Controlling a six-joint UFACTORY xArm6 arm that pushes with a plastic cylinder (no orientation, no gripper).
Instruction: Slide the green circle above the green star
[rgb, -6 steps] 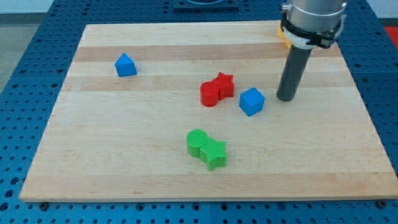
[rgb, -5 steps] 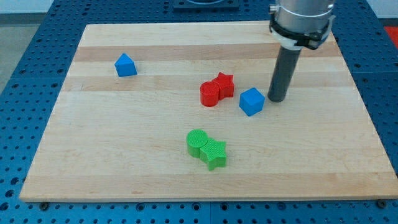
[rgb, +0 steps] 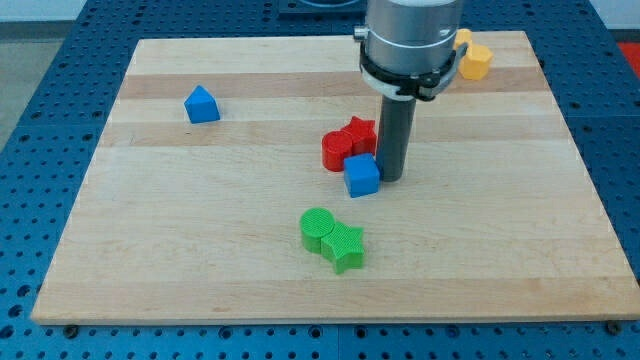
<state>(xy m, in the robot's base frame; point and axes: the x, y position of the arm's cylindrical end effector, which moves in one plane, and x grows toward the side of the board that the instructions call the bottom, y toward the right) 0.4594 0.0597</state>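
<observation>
The green circle (rgb: 317, 228) lies on the wooden board (rgb: 200, 260) at the lower middle, touching the green star (rgb: 344, 246), which sits to its lower right. My tip (rgb: 389, 177) is above them and to the right. It touches the right side of a blue cube (rgb: 362, 175). The blue cube sits just below a red star (rgb: 360, 135) and a red cylinder (rgb: 337, 151).
A blue triangular block (rgb: 202, 104) lies at the upper left. A yellow block (rgb: 475, 60) lies at the upper right, with another yellow piece (rgb: 461, 38) partly hidden behind the arm.
My tip has moved left and slightly down, pushing the blue cube left and down until it sits below the red blocks. The yellow blocks have come into view. The green blocks have not moved.
</observation>
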